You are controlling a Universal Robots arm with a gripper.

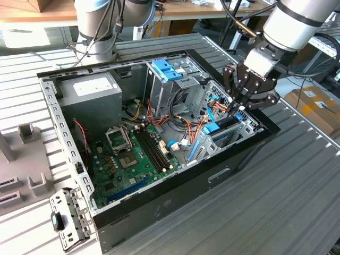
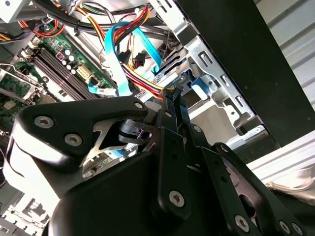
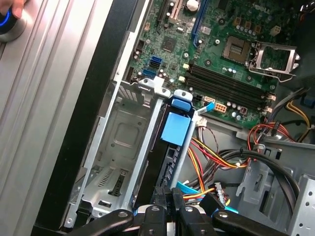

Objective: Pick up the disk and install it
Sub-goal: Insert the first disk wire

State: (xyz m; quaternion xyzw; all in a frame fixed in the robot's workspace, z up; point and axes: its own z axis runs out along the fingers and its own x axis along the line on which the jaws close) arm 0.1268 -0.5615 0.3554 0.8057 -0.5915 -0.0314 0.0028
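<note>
We see the flat disk with blue plastic side rails (image 3: 170,147) standing on edge in the silver sheet-metal drive cage (image 3: 113,142) at the corner of the open black computer case (image 1: 175,180), blue pull tab (image 3: 175,129) uppermost in the first wrist view. The black gripper (image 1: 238,101) reaches down from the white arm at the exterior view's right, its jaws pressed close on the disk's rear edge beside orange and blue cables (image 2: 125,59). A green motherboard (image 1: 133,159) lies on the case floor; the case rests on a ribbed grey metal surface (image 1: 297,186).
</note>
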